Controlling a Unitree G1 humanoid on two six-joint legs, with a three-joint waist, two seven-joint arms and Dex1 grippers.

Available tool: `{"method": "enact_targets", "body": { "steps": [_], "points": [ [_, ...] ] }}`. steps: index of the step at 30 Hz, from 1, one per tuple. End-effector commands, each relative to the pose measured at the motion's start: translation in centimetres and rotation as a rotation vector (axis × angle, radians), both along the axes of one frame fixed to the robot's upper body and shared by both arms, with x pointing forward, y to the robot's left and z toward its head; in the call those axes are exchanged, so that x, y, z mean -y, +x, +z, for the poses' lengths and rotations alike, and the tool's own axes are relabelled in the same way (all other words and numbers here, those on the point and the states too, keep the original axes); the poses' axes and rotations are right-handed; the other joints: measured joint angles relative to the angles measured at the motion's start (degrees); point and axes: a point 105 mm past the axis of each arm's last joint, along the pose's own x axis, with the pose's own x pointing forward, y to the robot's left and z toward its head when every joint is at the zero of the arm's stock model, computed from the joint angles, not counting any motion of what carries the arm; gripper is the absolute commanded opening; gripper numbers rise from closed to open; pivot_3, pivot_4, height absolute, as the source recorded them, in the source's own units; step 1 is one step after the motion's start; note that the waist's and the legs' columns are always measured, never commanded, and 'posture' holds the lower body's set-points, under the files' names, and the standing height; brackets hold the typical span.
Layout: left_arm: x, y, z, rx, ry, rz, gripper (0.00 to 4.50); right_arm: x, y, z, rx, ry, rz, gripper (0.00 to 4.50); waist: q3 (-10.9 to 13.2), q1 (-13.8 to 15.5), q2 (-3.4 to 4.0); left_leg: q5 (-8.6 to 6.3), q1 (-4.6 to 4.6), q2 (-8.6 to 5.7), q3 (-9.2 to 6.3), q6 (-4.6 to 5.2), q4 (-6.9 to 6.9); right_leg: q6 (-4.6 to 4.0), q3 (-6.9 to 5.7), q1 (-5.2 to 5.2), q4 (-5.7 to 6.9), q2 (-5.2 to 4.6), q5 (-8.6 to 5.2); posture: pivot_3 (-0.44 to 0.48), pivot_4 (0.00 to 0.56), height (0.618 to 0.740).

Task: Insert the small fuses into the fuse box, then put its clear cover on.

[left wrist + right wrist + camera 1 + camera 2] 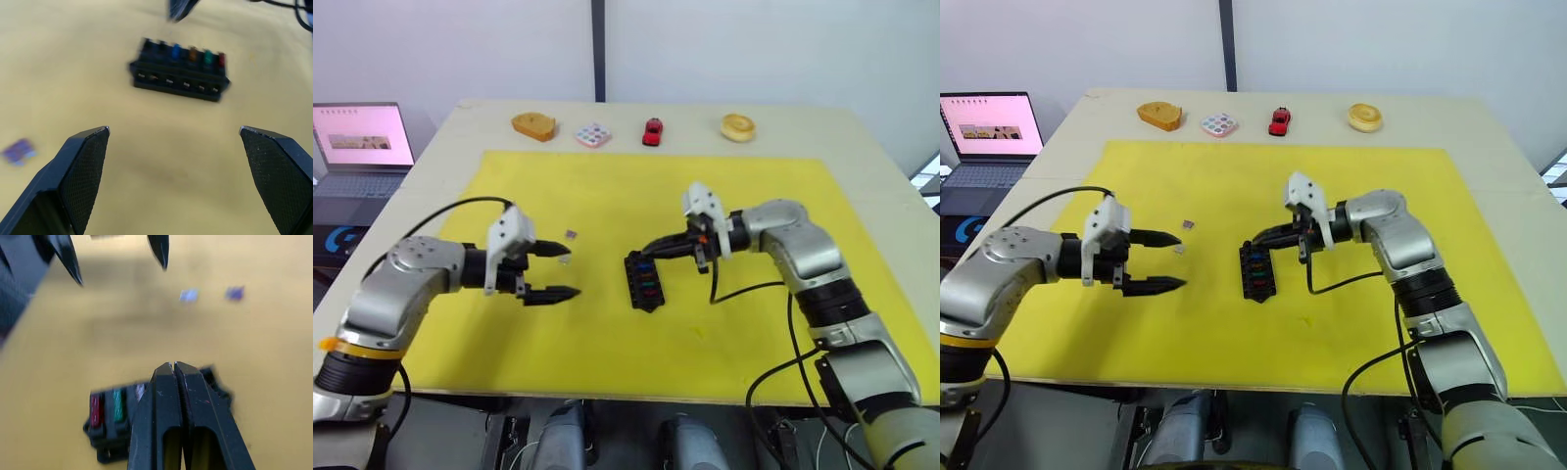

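The small black rectangular plastic fuse box [643,280] lies at the centre of the frame on the yellow mat [607,186], coloured fuses in its slots. The right gripper [1255,243], fingers pressed together, hovers at its far end. The left gripper [570,271], spread wide and empty, sits centre-left near two loose fuse chips [1186,236].

bright, even light, soft shadows – both wrist views motion-blurred
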Motion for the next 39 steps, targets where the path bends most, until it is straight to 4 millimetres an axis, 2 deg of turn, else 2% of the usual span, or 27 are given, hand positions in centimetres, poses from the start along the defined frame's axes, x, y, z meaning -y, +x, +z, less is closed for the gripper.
{"method": "enact_targets", "body": {
  "steps": [1, 3, 4, 7, 11, 13, 16, 21, 22, 32, 34, 35, 39],
  "points": [
    [-2.4, 0.5, 2.4, 0.041, -0.05, 0.085, 4.5, 1.4, -0.8, 3.1, 0.035, 0.084, -0.042, 0.07, 0.0, -0.01, -0.01, 0.0, 0.0, 0.0, 0.0, 0.0, -0.01, 0.0, 0.0, 0.0, 0.0, 0.0, 0.0, 0.0, 0.15, 0.74],
    [-3.8, 0.9, 2.9, 0.054, -0.053, 0.14, 4.5, 2.6, -0.7, 3.4, 0.033, 0.094, -0.107, 0.07, 0.0, 0.01, -0.01, 0.0, 0.0, 0.0, 0.02, 0.0, -0.03, 0.0, 0.0, -0.01, -0.03, -0.02, 0.0, 0.0, 0.15, 0.74],
    [-5.1, 1.2, 3.1, 0.064, -0.053, 0.189, 4.5, 4.0, -0.3, 3.2, 0.041, 0.086, -0.176, 0.07, 0.0, 0.03, -0.01, 0.0, 0.02, 0.0, 0.01, 0.0, -0.03, 0.0, 0.0, 0.0, -0.04, -0.02, 0.0, 0.0, 0.15, 0.74],
    [-10.2, 2.3, 3.1, 0.112, -0.048, 0.401, 4.5, 10.1, 1.1, 2.7, 0.068, 0.07, -0.491, 0.07, 0.01, 0.1, -0.02, -0.01, 0.03, -0.01, 0.01, 0.0, -0.07, 0.0, -0.02, -0.07, -0.13, -0.03, 0.0, 0.0, 0.15, 0.74],
    [-14.1, 3.1, 1.4, 0.125, -0.057, 0.556, 4.5, 16.4, 1.7, 1.7, 0.133, 0.031, -0.801, 0.07, 0.01, -0.06, -0.01, -0.01, 0.03, -0.03, 0.09, 0.01, -0.14, 0.0, -0.01, -0.22, -0.18, -0.07, 0.0, 0.0, 0.15, 0.74],
    [-15.5, 3.5, 0.2, 0.118, -0.06, 0.608, 4.5, 19.0, 1.7, 1.2, 0.166, 0.015, -0.924, 0.6, 0.01, -0.13, -0.01, -0.01, 0.05, -0.02, 0.11, 0.0, -0.19, 0.0, -0.01, -0.23, -0.18, -0.07, 0.0, 0.0, 0.15, 0.74],
    [-16.5, 4.0, -1.2, 0.09, -0.072, 0.641, 4.5, 20.8, 1.3, 0.8, 0.186, 0.014, -1.005, 1.75, 0.01, -0.14, -0.02, 0.0, 0.02, -0.02, 0.17, 0.0, -0.18, 0.0, -0.01, -0.21, -0.17, -0.07, 0.0, 0.0, 0.15, 0.74],
    [-16.9, 4.8, -2.3, 0.057, -0.074, 0.639, 4.5, 21.4, 0.7, 0.0, 0.193, -0.017, -1.025, 4.34, 0.01, -0.09, -0.02, 0.0, 0.0, -0.02, 0.3, 0.0, -0.16, 0.0, -0.01, -0.27, -0.16, -0.07, 0.0, 0.0, 0.15, 0.74],
    [-16.9, 4.9, -2.4, 0.055, -0.073, 0.635, 4.5, 21.3, 0.6, 0.0, 0.193, -0.015, -1.024, 4.47, 0.01, -0.12, -0.02, 0.0, 0.0, -0.02, 0.29, 0.0, -0.16, 0.0, -0.01, -0.26, -0.16, -0.07, 0.0, 0.0, 0.15, 0.74],
    [-14.1, 5.6, -2.1, -0.006, -0.103, 0.512, 4.5, 20.6, 0.3, -0.3, 0.173, -0.036, -1.005, 4.47, 0.01, -0.09, -0.02, 0.0, 0.0, -0.01, 0.23, 0.0, -0.14, 0.0, 0.0, -0.09, -0.12, -0.07, 0.0, 0.0, 0.15, 0.74],
    [-12.4, 5.5, -1.9, -0.046, -0.131, 0.433, 4.5, 19.4, 0.3, 0.2, 0.163, -0.012, -0.955, 4.47, 0.01, -0.13, -0.02, 0.0, 0.01, -0.01, 0.22, 0.0, -0.14, 0.0, 0.0, -0.09, -0.12, -0.07, 0.0, 0.0, 0.15, 0.74],
    [-10.9, 5.2, -2.0, -0.083, -0.141, 0.366, 4.5, 17.8, 0.2, 0.6, 0.146, 0.003, -0.889, 4.47, 0.01, -0.16, -0.02, 0.0, 0.0, -0.01, 0.22, 0.0, -0.14, 0.0, 0.0, -0.09, -0.11, -0.07, 0.0, 0.0, 0.15, 0.74],
    [-7.6, 4.2, -2.8, -0.173, -0.147, 0.219, 4.5, 13.0, -0.8, 1.4, 0.105, 0.016, -0.689, 4.47, 0.01, -0.18, -0.02, 0.0, 0.01, 0.0, 0.17, 0.0, -0.12, 0.0, 0.01, -0.08, -0.07, -0.07, 0.0, 0.0, 0.15, 0.74]
  ]
}}
